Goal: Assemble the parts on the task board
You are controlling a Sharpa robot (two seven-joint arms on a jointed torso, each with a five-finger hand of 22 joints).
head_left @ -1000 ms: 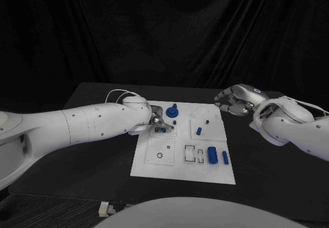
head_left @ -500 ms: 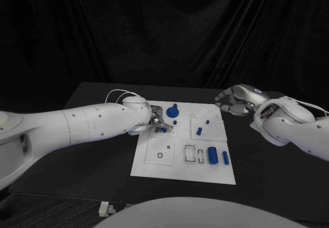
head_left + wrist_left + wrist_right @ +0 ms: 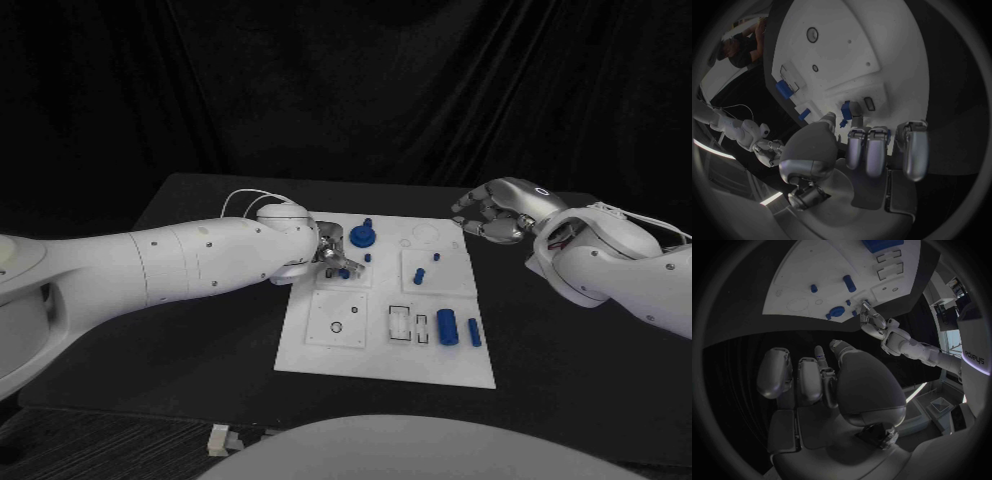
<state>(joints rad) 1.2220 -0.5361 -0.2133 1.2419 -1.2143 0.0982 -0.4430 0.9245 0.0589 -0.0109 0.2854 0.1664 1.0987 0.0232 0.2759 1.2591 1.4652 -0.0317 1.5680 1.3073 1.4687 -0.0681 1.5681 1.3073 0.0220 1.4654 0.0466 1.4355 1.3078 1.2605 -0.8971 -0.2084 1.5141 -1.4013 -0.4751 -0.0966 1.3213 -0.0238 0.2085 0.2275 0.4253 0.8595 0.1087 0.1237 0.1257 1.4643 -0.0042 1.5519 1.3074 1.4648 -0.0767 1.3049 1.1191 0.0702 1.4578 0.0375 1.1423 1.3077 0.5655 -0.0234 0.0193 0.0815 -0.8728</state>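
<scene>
1. The task board (image 3: 378, 335) lies in the middle of the black table (image 3: 188, 330), with blue parts spread over it.
2. The left hand (image 3: 335, 260) reaches over the board's far left part, and its fingers (image 3: 856, 145) pinch a small blue part (image 3: 846, 110) just above the board.
3. Just beyond that hand a round blue part (image 3: 362, 236) stands in the board.
4. A blue cylinder (image 3: 447, 327) and a thin blue bar (image 3: 473, 333) lie side by side near the board's right edge.
5. The right hand (image 3: 490, 212) hovers off the board's far right corner, its fingers curled in and holding nothing.
</scene>
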